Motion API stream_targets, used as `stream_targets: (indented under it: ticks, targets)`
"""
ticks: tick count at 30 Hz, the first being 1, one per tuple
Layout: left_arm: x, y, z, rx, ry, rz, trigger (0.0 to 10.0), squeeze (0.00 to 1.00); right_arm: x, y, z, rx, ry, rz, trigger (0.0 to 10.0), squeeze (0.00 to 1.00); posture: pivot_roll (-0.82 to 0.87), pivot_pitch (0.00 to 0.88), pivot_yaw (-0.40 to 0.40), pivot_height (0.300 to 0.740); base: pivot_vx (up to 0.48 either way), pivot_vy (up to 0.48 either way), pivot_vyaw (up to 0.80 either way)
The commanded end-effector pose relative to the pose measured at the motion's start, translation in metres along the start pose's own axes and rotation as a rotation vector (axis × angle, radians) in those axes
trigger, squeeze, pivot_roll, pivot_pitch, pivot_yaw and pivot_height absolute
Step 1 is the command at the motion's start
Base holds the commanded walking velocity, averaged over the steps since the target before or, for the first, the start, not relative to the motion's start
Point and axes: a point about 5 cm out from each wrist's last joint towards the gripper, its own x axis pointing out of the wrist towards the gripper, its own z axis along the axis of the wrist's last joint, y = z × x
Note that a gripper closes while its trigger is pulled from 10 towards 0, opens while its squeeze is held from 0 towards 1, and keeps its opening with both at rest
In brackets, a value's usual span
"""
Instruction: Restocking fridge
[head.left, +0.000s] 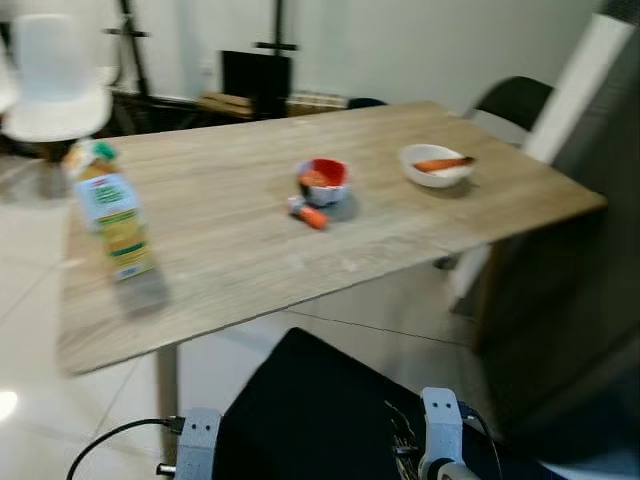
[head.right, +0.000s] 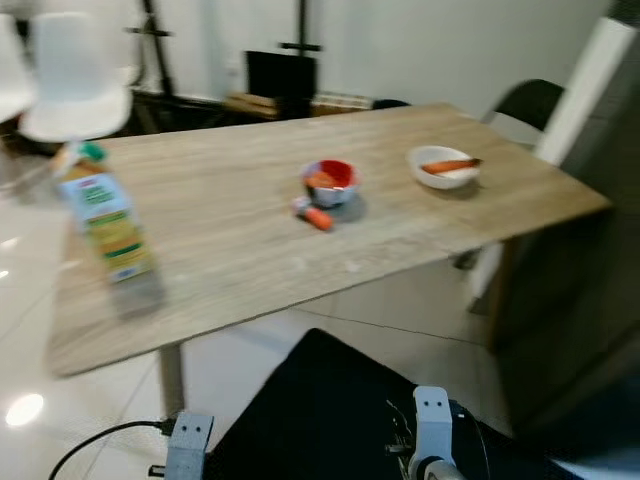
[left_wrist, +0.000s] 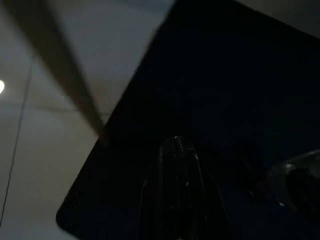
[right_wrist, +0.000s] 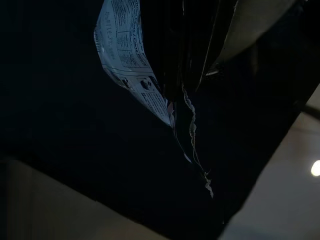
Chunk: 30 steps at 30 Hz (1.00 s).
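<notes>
A juice carton (head.left: 112, 215) with a green cap stands near the left end of the wooden table (head.left: 230, 255). A red bowl (head.left: 323, 180) sits mid-table with an orange and white object just in front of it. Further right, a white bowl (head.left: 435, 165) holds a carrot (head.left: 442, 162). Both arms hang low below the table edge, over a black surface (head.left: 320, 410). In the dark left wrist view, my left gripper (left_wrist: 176, 145) has its fingers pressed together on nothing. My right gripper (right_wrist: 195, 45) is shut on a torn packet (right_wrist: 135, 65) with printed text.
A white chair (head.left: 55, 80) stands beyond the table's far left corner and a dark chair (head.left: 515, 100) at its far right. A tall grey surface (head.left: 600, 250) rises close on the right, with a white panel (head.left: 585, 85) leaning by it. The tiled floor (head.left: 30, 330) lies left.
</notes>
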Motion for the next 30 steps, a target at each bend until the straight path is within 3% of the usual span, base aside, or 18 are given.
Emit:
stream_targets:
  ticks: [1,14,18,30]
  targets:
    - [0.001,-0.004,-0.001,0.014,0.017,-0.018,10.0,0.0,-0.001,-0.005,-0.001,0.009,0.001,-0.02,10.0,0.0,-0.04,0.006,-0.053,0.74,0.0,0.0,-0.8]
    - [0.002,-0.008,0.001,0.008,0.025,-0.036,10.0,0.0,-0.001,-0.007,0.002,0.011,-0.012,-0.034,10.0,0.0,-0.05,0.007,-0.049,0.74,0.0,0.0,-0.8]
    - [0.001,0.009,0.0,0.01,0.032,-0.023,10.0,0.0,-0.002,-0.007,-0.002,0.02,-0.007,-0.043,10.0,0.0,-0.05,0.008,-0.043,0.74,0.0,0.0,-0.8]
    - [0.001,0.008,-0.001,0.01,0.046,-0.029,10.0,0.0,-0.002,-0.01,-0.002,0.032,-0.009,-0.058,10.0,0.0,-0.06,0.007,-0.039,0.74,0.0,0.0,-0.8]
